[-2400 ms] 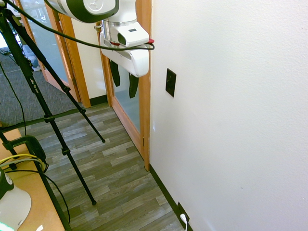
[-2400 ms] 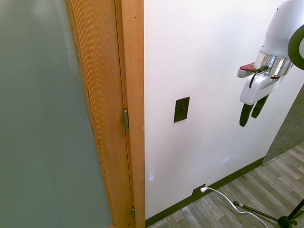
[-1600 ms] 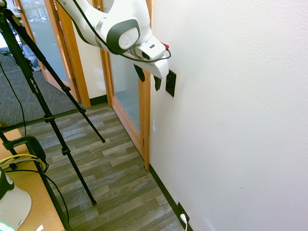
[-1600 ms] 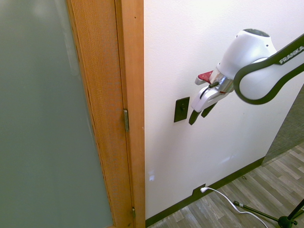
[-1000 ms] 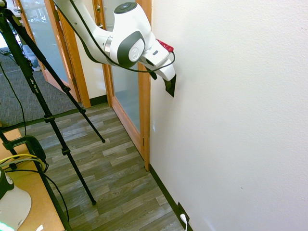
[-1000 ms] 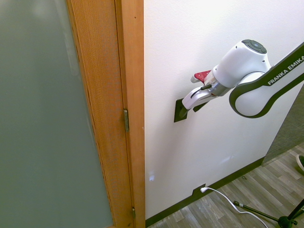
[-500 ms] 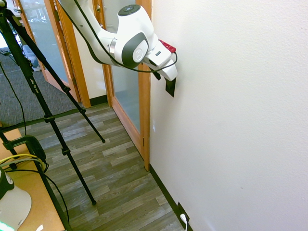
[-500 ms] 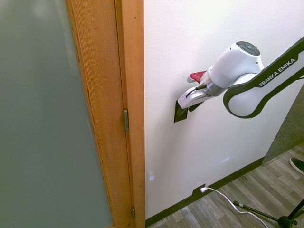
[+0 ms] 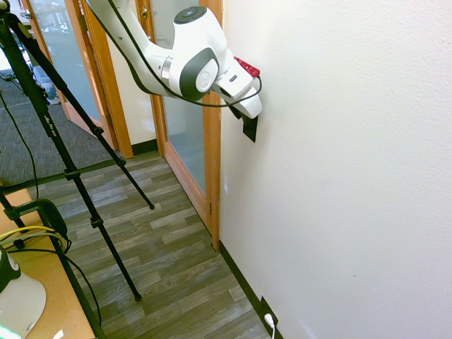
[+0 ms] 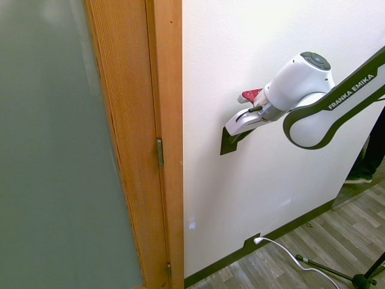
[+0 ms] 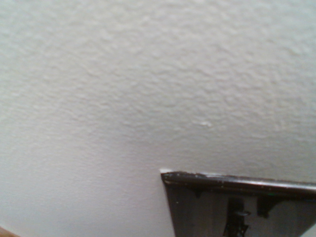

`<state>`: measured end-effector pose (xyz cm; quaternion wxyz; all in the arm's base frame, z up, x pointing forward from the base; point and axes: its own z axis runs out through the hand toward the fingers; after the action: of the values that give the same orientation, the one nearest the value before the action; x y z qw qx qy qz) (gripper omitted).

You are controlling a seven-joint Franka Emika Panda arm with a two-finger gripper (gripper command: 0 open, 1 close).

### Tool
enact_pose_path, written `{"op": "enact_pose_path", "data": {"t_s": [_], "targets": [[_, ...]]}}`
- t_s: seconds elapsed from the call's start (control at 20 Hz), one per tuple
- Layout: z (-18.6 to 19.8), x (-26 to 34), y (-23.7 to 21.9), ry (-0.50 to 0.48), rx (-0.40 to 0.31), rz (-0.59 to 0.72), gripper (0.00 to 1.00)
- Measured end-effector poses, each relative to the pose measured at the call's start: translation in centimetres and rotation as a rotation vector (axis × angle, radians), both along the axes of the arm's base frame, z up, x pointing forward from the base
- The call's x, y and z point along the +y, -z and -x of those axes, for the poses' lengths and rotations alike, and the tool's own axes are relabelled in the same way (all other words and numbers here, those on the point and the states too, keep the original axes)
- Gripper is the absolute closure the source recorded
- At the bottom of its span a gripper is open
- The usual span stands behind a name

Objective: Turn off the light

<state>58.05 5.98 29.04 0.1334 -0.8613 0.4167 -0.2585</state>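
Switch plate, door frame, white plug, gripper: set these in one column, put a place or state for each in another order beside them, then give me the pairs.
Column one
1. switch plate
2. door frame
3. white plug
4. gripper

Column two
A. low on the wall, in the black outlet plate
B. at the switch plate, partly covering it
C. black, mounted on the white wall
D. wooden, beside the frosted glass

Pairs: 1-C, 2-D, 3-A, 4-B

we list: wall [image 10: 289, 180], white, mottled grain close up | switch plate [image 10: 227, 146], black | arm [image 10: 298, 84], white with dark grey-green bands, white lettering | bracket on it [image 10: 251, 95], red | door frame [image 10: 169, 120], orange-brown, streaked grain | door pane [image 10: 54, 150], grey-green | floor [image 9: 162, 261], grey-brown planks, streaked | plug [image 10: 258, 240], white
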Motion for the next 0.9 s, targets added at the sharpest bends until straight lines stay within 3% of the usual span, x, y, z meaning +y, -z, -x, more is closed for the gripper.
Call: {"op": "enact_pose_path", "data": {"t_s": [0.55,0.9], "targets": [[0.0,-0.1,0.1,0.008,-0.004,-0.005,1.00],[-1.1,-0.2,2.0,0.016,0.033,-0.018,1.00]]}}
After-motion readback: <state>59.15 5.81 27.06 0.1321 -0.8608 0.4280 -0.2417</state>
